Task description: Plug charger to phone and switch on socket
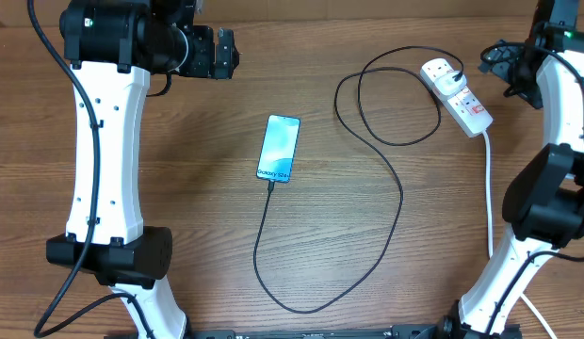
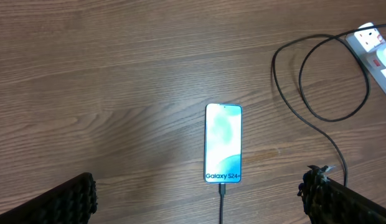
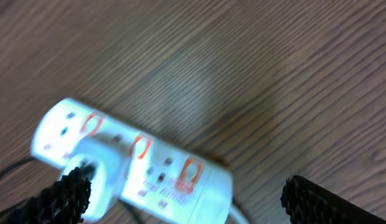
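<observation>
The phone (image 1: 279, 148) lies face up mid-table, its screen reading "Galaxy S24"; it also shows in the left wrist view (image 2: 223, 142). The charger's thin black cable (image 1: 400, 202) has its connector in the phone's bottom edge (image 2: 223, 186). It loops over the table and ends at a plug in the middle outlet of the white socket (image 1: 458, 94). My left gripper (image 1: 217, 52) is open and empty, held above and behind the phone. My right gripper (image 1: 514, 71) is open and empty. In the blurred right wrist view it hovers over the socket (image 3: 137, 165) with its red switches.
The socket's thick white cord (image 1: 489, 188) runs down the right side toward the front edge. The charger cable forms a loop (image 1: 396, 94) left of the socket and a long bend (image 1: 292, 306) near the front. The arm bases stand at the front left and front right.
</observation>
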Controlling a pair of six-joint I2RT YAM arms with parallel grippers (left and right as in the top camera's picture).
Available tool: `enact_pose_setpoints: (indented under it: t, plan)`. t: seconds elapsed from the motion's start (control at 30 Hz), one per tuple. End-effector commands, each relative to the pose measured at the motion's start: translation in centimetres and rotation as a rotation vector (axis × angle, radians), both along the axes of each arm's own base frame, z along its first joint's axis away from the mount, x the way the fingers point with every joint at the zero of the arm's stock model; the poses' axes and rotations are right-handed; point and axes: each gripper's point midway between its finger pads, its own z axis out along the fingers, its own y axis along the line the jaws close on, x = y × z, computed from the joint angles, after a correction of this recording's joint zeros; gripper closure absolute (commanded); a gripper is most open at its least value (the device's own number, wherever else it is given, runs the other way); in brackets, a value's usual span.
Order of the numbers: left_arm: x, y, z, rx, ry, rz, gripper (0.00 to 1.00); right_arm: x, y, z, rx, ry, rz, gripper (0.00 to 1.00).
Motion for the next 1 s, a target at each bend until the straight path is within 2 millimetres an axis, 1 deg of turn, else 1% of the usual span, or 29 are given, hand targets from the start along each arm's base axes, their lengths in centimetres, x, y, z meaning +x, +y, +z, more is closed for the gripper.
enact_pose_setpoints:
  t: [0.0, 0.13, 0.2, 0.3, 0.4, 0.5, 0.77, 0.87, 0.97]
  plan:
    - [0.1, -0.1, -0.2, 0.007, 0.002, 0.002, 0.00, 0.0, -2.3, -2.0, -0.034, 0.028, -0.070, 0.00]
    - [0.1, -0.1, -0.2, 0.007, 0.002, 0.002, 0.00, 0.3, -1.5, -4.5, 0.019, 0.050, -0.053, 0.00]
    - [0.1, -0.1, -0.2, 0.007, 0.002, 0.002, 0.00, 0.3, -1.5, -5.7, 0.024, 0.068, -0.053, 0.00]
    - [0.1, -0.1, -0.2, 0.007, 0.002, 0.002, 0.00, 0.5, -1.0, -6.5, 0.048, 0.073, -0.043, 0.00]
    - [0.1, -0.1, -0.2, 0.007, 0.002, 0.002, 0.00, 0.9, 0.0, -7.3, 0.109, 0.063, -0.019, 0.00]
    - [0.1, -0.1, -0.2, 0.007, 0.002, 0.002, 0.00, 1.2, 0.6, -7.7, 0.141, 0.054, -0.006, 0.00]
    - [0.1, -0.1, -0.2, 0.007, 0.002, 0.002, 0.00, 1.3, 0.5, -7.8, 0.138, 0.048, -0.007, 0.00]
    - [0.1, -0.1, -0.2, 0.007, 0.002, 0.002, 0.00, 1.2, 0.3, -7.8, 0.143, 0.045, -0.051, 0.00]
    - [0.1, -0.1, -0.2, 0.007, 0.001, 0.002, 0.00, 1.2, 0.3, -7.8, 0.144, 0.044, -0.052, 0.00]
